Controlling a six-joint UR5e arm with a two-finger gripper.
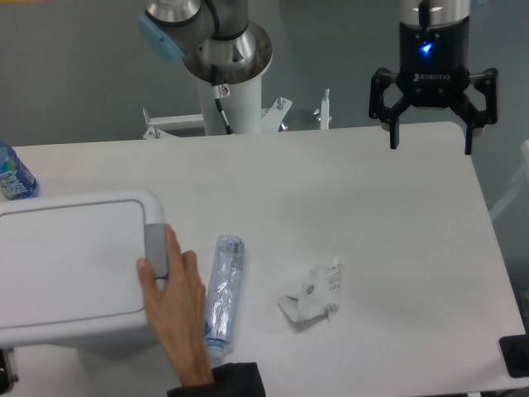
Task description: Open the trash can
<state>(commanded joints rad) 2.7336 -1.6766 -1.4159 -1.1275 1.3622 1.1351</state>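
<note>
White plastic fills your lower-left view: the trash can (70, 265) sits at the near left edge of the table (372, 215), a boxy bin with rounded corners, its flat lid down and lying flush. A grey push-button tab (155, 246) sits at the middle of its right-hand edge, and that edge faces the open tabletop.

Your gripper (431, 142) hangs at the far right, above the back edge of the table, with its two fingers spread wide and nothing between them. From there the bin lies well apart, diagonally toward the left and toward the camera. The whole width of the table is between them.

The relation to watch is the tab. It faces rightward, toward your side of approach, so you would likely come in across the table and press it from above or from the right. Someone's hand (173, 306) rests against that same side, fingers touching the tab and the bin's wall, which puts it directly in the path you need.

Between you and the bin lie a flattened clear bottle (223, 289), its long axis running near to far just beside the hand, and a crumpled plastic wrapper (314, 294) further right. A blue-labelled bottle (12, 174) shows at the left edge behind the bin.
</note>
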